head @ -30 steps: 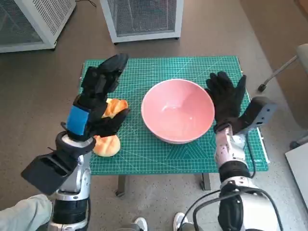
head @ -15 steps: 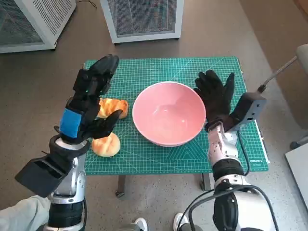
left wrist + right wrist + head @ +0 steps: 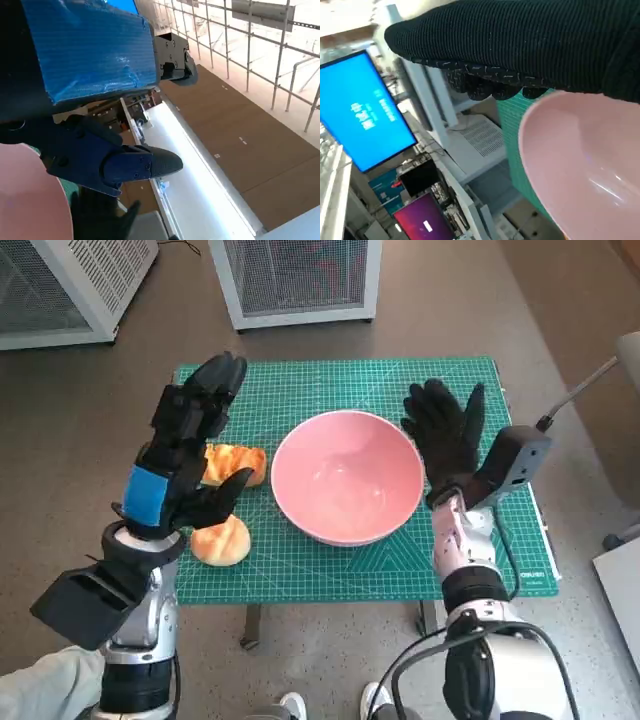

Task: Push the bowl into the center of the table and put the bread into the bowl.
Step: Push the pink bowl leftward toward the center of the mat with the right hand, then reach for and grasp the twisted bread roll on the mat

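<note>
Left hand [image 3: 185,455] raised above two bread [image 3: 228,502] pieces at mat's [image 3: 330,570] left side, fingers spread, holding nothing. Pink bowl [image 3: 346,476] near table centre. Right hand [image 3: 446,436] flat and spread against bowl's right rim, gripping nothing.

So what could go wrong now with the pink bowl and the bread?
The right hand is flat against the pink bowl, not gripping it, so a harder push might tip it or slide it too far. The bowl's left side sits near the bread, so it might bump it. A second bread piece lies close to the table's front edge and could get knocked off.
</note>
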Motion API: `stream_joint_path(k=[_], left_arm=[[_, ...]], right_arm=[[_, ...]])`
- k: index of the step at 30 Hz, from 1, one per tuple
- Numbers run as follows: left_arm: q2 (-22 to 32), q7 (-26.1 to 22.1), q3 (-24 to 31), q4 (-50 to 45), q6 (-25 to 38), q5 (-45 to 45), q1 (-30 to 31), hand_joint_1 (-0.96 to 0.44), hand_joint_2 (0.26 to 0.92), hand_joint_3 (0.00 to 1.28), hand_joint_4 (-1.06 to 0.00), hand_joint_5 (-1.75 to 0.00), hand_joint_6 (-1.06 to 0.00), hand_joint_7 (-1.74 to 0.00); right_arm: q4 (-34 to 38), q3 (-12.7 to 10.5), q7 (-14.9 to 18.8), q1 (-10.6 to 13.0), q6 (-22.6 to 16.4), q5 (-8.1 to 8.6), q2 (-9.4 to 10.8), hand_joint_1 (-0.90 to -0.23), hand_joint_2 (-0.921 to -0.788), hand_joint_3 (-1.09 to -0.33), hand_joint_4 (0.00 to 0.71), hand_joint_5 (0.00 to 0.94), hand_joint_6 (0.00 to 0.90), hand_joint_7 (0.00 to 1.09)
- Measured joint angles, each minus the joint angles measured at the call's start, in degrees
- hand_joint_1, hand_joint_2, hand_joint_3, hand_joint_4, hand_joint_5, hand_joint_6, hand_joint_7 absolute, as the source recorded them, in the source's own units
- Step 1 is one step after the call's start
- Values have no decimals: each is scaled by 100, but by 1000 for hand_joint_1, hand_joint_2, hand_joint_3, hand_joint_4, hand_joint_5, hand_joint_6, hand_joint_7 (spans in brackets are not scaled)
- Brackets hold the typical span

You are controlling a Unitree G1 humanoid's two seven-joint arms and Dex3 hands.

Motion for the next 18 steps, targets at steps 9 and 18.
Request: stream_joint_path(k=[9,18], left_arm=[[66,-17,73,186,-66,-26,-55,-485,921,387,-256,-4,-136,-387],[247,-50,197,301,-66,-43,-166,-494,921,381,-250,0,-161,-338]], right_arm=[[-800,250,961,20,-1179,33,-13,-389,-917,-586,376,9,113,561],[-2672,721,1679,703,-1721,193,13,-427,-921,-528,388,11,106,624]])
